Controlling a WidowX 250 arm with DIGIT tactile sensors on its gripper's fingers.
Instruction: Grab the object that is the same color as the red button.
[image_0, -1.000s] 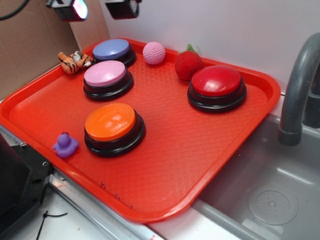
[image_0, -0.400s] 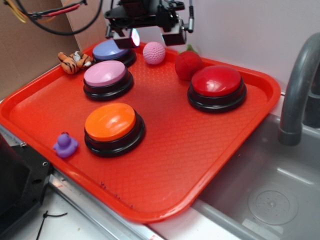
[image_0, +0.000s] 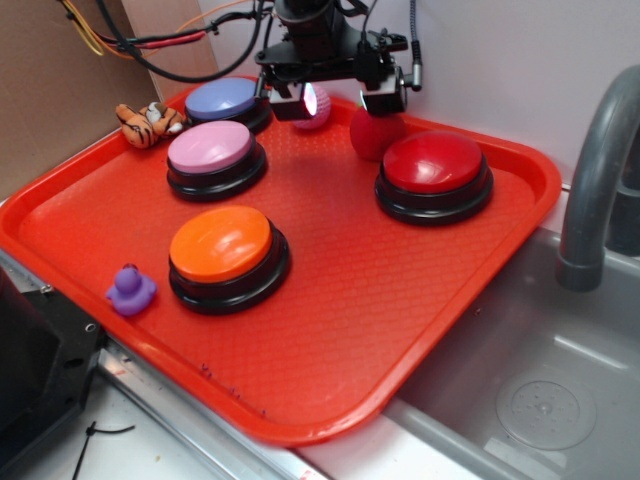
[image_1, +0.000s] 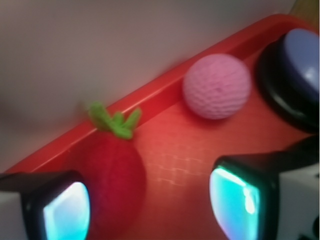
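a small dark-red plush strawberry (image_1: 116, 165) with a green leafy top sits at the far rim of the red tray (image_0: 330, 330), just beside the red button (image_0: 434, 175) whose colour it shares, and apart from the pink knitted ball (image_1: 216, 86) to its side. above it hangs the gripper (image_0: 348, 100), its jaws spread apart and holding nothing; in the wrist view the two fingers flank bare tray surface, with the strawberry lying against one finger rather than centred between them. the ball sits between the strawberry and the blue button (image_0: 227, 100). farther out on the tray are a pink button (image_0: 213, 155), an orange button (image_0: 227, 255), a toy tiger (image_0: 148, 122) and a purple duck (image_0: 130, 290). the risk from here, by the look of it, is alignment: a descent on this line could land a finger on top of the soft toy and squash or nudge it into the rim, or the jaws could drift over to the pink ball instead.
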